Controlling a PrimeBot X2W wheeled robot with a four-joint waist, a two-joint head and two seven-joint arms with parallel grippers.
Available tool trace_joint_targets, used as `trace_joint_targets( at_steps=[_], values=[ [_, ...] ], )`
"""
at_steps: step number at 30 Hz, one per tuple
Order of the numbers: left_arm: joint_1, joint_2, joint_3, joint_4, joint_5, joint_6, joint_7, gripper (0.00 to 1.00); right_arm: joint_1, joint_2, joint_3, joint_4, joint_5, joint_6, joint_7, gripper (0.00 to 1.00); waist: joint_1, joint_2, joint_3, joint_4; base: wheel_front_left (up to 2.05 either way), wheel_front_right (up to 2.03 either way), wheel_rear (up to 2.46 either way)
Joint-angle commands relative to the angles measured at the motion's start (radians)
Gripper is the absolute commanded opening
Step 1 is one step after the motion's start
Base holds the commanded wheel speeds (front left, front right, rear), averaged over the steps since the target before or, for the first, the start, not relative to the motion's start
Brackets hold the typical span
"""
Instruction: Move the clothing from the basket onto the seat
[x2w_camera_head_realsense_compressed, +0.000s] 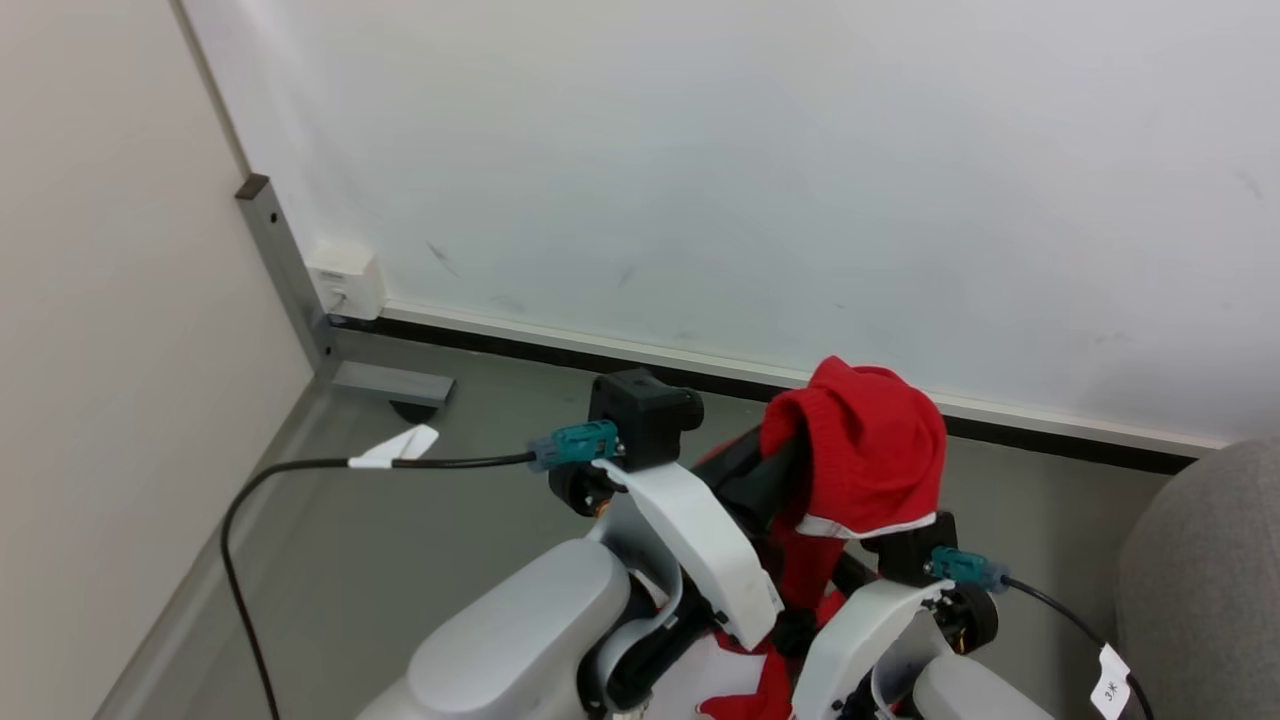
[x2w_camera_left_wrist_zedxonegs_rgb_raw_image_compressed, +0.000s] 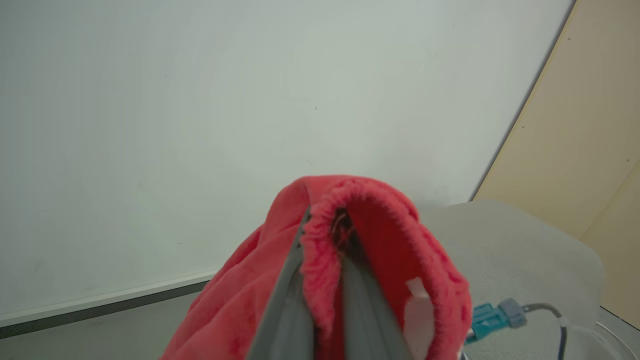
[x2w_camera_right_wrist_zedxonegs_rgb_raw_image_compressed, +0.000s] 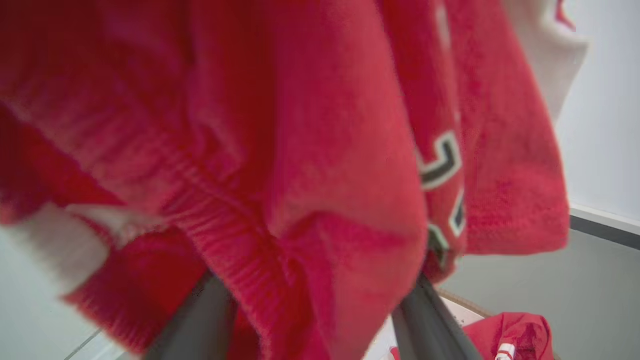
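**Red clothing held aloft by the left end effector, apart from the seat**

The left end effector (x2w_camera_left_wrist_zedxonegs_rgb_raw_image_compressed: 324, 240) is nearly closed. Its two grey fingers (x2w_camera_left_wrist_zedxonegs_rgb_raw_image_compressed: 290, 310) stand close together with a gathered edge of the clothing (x2w_camera_left_wrist_zedxonegs_rgb_raw_image_compressed: 235, 305) pinched in the narrow gap. The fabric folds over the fingertips like a hood. The right end effector (x2w_camera_right_wrist_zedxonegs_rgb_raw_image_compressed: 315, 285) is wide, its fingers far apart at the bottom of the right wrist view. Red cloth sags over and between them; whether they press on it I cannot tell.

In the head view the clothing is raised in the air above the pale left forearm (x2w_camera_head_realsense_compressed: 700, 540) and right forearm (x2w_camera_head_realsense_compressed: 860, 630). It is near the seat (x2w_camera_head_realsense_compressed: 1200, 590) at the right edge but not touching it. It peaks at the top and hangs straight down, so its long axis runs vertically. A white-trimmed hem sits just above the right arm, and a tail drops between the forearms.

The cloth is a soft, matte knit with a fuzzy nap. The right wrist view shows a ribbed elastic band, black characters outlined in white and a white panel at the top. The seat is grey woven upholstery with a rounded corner. Low in the right wrist view the basket (x2w_camera_right_wrist_zedxonegs_rgb_raw_image_compressed: 462, 300) shows a curve of its brown rim, with another red piece (x2w_camera_right_wrist_zedxonegs_rgb_raw_image_compressed: 515, 332) just beside it.
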Motion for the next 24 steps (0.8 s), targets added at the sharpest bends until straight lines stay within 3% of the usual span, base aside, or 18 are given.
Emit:
trace_joint_targets(
  at_steps=[1,2,3,4,13,24],
  values=[
    [-0.002,-0.001,-0.002,-0.002,-0.007,-0.005,0.0,0.0,-0.015,-0.003,0.011,0.004,0.013,-0.002,-0.016,1.0,-0.0001,0.0,-0.002,0.009,0.0,0.0,0.0],
    [-0.001,-0.002,-0.004,-0.004,-0.008,-0.005,0.002,0.0,-0.025,-0.002,0.022,0.013,0.018,-0.002,-0.039,1.0,-0.0001,0.0,-0.003,0.012,0.0,0.0,0.0],
    [0.002,-0.001,-0.005,-0.005,-0.01,-0.005,0.003,0.0,-0.034,-0.003,0.037,0.02,0.023,-0.002,-0.06,0.72,-0.0001,0.0,-0.004,0.015,0.0,0.0,0.0],
    [0.006,0.003,-0.005,-0.003,-0.011,-0.004,0.004,0.0,-0.041,-0.003,0.05,0.026,0.033,-0.002,-0.076,0.0,-0.0001,0.0,-0.005,0.017,0.0,0.0,0.0],
    [0.011,0.023,0.01,0.012,-0.023,0.008,-0.006,0.0,-0.094,-0.003,0.141,0.081,0.097,-0.002,-0.124,0.0,-0.0001,0.0,-0.011,0.005,0.0,0.0,0.0],
    [0.034,0.049,0.021,0.031,-0.025,0.02,-0.023,0.0,-0.077,-0.003,0.11,0.117,0.113,-0.002,-0.174,0.0,-0.0001,0.0,-0.007,-0.036,0.0,0.0,0.0]
  ],
)
